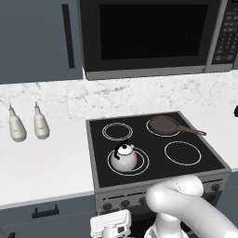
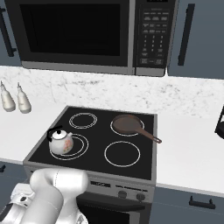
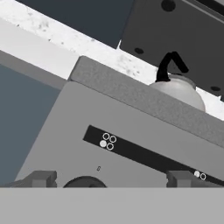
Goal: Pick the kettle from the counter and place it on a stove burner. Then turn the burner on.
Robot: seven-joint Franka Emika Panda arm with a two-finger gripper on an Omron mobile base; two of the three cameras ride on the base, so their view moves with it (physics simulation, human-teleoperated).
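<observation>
Kettle (image 1: 124, 157) seated on the large double-ring burner (image 1: 142, 163); my claw (image 3: 111, 181), jaws wide and empty, faces the stove's front control panel (image 3: 144, 153) below.

In the hand view the kettle's (image 3: 177, 89) lower body is hidden behind the stove's front edge (image 3: 144, 103), and a round knob (image 3: 84, 182) is cut off at the bottom.

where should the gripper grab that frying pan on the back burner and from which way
Take the frying pan by its long straight handle, which juts toward the stove's right front, clear of the kettle. Probably come from above, jaws straddling the handle crosswise near its middle; the round bowl looks too wide.
</observation>
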